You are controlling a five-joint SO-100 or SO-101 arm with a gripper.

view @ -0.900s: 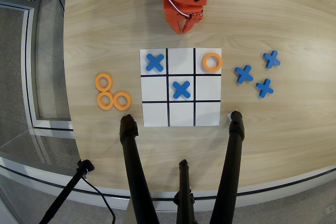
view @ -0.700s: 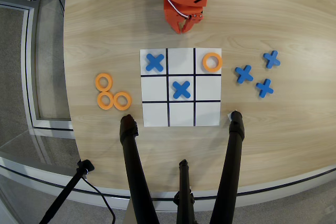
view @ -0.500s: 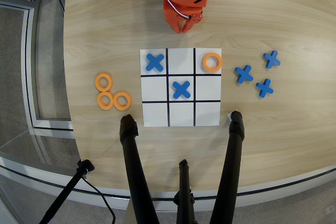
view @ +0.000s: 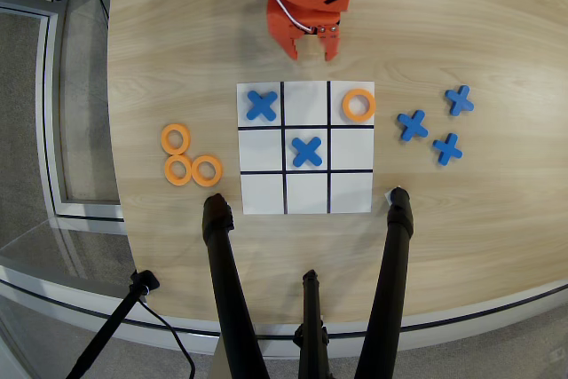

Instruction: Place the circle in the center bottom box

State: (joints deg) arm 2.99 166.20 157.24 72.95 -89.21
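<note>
The orange arm stands at the top of the overhead view. Its gripper (view: 311,49) hangs open and empty just above the board's upper edge. The white 3x3 board (view: 306,201) lies mid-table. The center bottom box (view: 306,104), the middle cell of the row nearest the robot base, is empty. One orange circle (view: 358,105) lies in the cell to its right. Three more orange circles lie off the board on the left (view: 175,138) (view: 178,169) (view: 206,170). Blue crosses sit in the cell to the left of the box (view: 262,105) and in the central cell (view: 306,151).
Three spare blue crosses (view: 413,124) (view: 459,99) (view: 447,148) lie on the wood to the right of the board. Black stand legs (view: 217,219) (view: 399,206) rest near the board's lower corners, with a third leg (view: 311,308) between them. The table edge curves at the left and bottom.
</note>
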